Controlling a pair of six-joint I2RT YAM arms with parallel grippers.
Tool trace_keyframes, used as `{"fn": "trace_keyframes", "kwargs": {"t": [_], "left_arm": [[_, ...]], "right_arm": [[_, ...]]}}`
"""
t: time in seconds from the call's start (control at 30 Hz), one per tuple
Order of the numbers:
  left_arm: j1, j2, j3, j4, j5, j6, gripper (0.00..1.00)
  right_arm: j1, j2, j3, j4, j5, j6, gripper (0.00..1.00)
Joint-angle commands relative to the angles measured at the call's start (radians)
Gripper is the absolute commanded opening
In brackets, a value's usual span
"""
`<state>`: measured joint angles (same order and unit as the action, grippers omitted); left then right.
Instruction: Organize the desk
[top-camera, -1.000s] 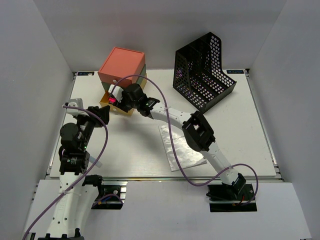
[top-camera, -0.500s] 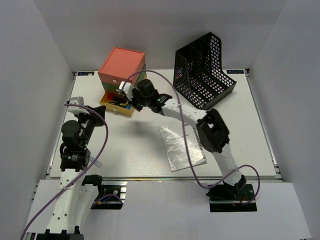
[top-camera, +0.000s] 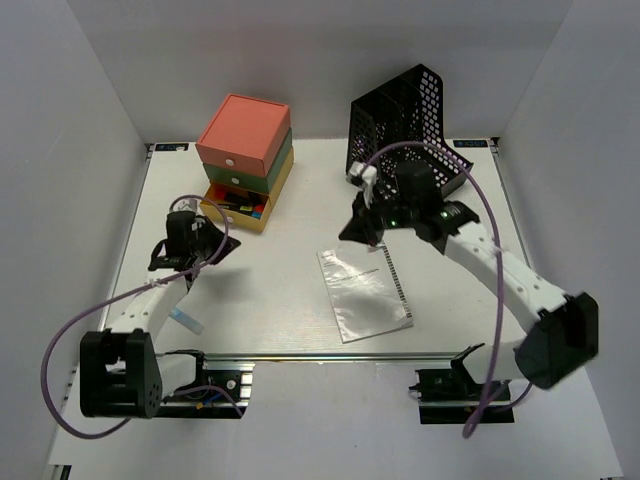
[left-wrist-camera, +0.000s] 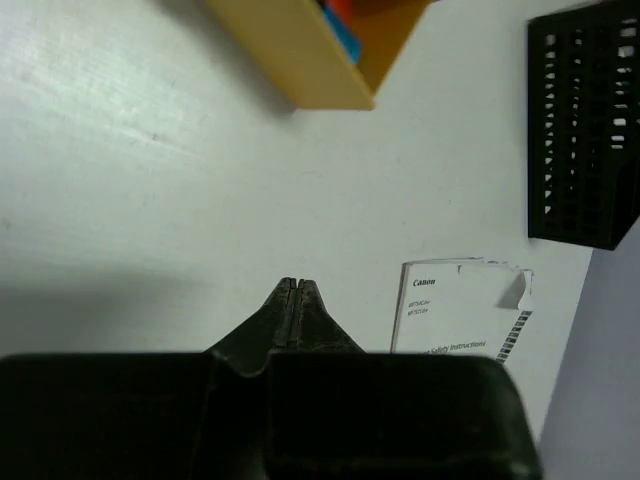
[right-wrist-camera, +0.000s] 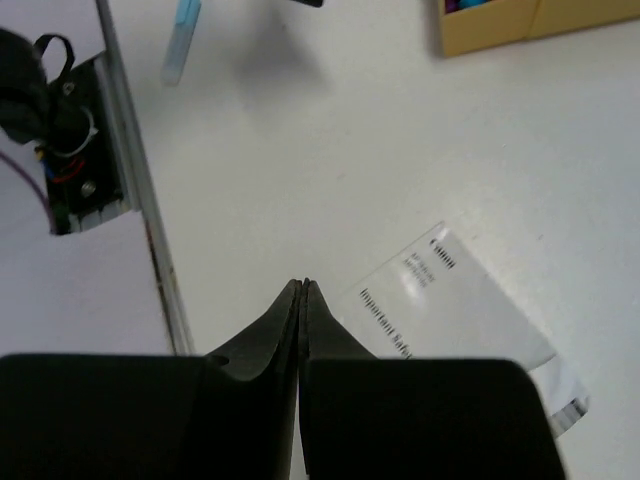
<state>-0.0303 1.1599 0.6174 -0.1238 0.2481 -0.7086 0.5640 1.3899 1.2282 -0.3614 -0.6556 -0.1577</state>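
The worktop is a white, flat rectangle filling the floor of a white-walled enclosure, with a metal rail along its near edge. From above, a pink-green-yellow drawer box stands at the back left with its yellow bottom drawer open, and a black mesh file holder stands at the back right. A booklet in a clear sleeve lies flat near the middle, and a small light-blue piece lies beside the left arm. The right arm reaches across and hides part of the holder's front.

In the left wrist view, the left pincer is closed on nothing above bare white surface, between the drawer's corner and the booklet.

In the right wrist view, the right pincer is also pressed closed and empty, at the booklet's edge, with the rail running off to the left.
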Motion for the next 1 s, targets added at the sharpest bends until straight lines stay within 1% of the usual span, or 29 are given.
{"fn": "trace_keyframes", "kwargs": {"t": [0.0,0.07,0.1,0.13,0.17,0.23,0.27,0.4,0.47,0.53,0.63,0.9,0.97], "left_arm": [[-0.006,0.038,0.050,-0.063,-0.034,-0.193,0.00],[-0.006,0.056,0.074,-0.094,-0.093,-0.219,0.00],[-0.006,0.066,0.090,-0.102,-0.114,-0.247,0.00],[-0.006,0.076,0.096,-0.100,-0.151,-0.262,0.00],[-0.006,0.104,0.105,-0.100,-0.164,-0.278,0.00],[-0.006,0.150,0.137,-0.093,-0.167,-0.314,0.00],[-0.006,0.202,0.149,-0.091,-0.162,-0.327,0.01],[-0.006,0.302,0.188,-0.073,-0.182,-0.391,0.03],[-0.006,0.320,0.196,-0.066,-0.219,-0.402,0.05],[-0.006,0.342,0.196,-0.039,-0.225,-0.408,0.07],[-0.006,0.368,0.214,-0.013,-0.233,-0.411,0.13],[-0.006,0.480,0.284,0.068,-0.219,-0.456,0.17],[-0.006,0.511,0.301,0.085,-0.213,-0.466,0.19]], "right_arm": [[-0.010,-0.182,-0.146,0.054,-0.024,0.017,0.00],[-0.026,-0.247,-0.212,0.093,-0.021,0.014,0.00],[-0.035,-0.309,-0.279,0.117,-0.025,0.015,0.00],[-0.048,-0.334,-0.314,0.162,-0.029,0.017,0.00],[-0.050,-0.374,-0.343,0.185,-0.032,0.017,0.00],[-0.079,-0.399,-0.393,0.211,-0.033,-0.002,0.00],[-0.085,-0.407,-0.397,0.208,-0.026,-0.009,0.00],[-0.105,-0.391,-0.400,0.190,-0.006,-0.034,0.00],[-0.118,-0.399,-0.392,0.177,-0.006,-0.034,0.00],[-0.118,-0.413,-0.398,0.182,-0.013,-0.036,0.00],[-0.121,-0.436,-0.407,0.190,0.007,-0.052,0.00],[-0.118,-0.465,-0.414,0.191,0.060,-0.082,0.00],[-0.119,-0.470,-0.414,0.191,0.066,-0.086,0.00]]}}
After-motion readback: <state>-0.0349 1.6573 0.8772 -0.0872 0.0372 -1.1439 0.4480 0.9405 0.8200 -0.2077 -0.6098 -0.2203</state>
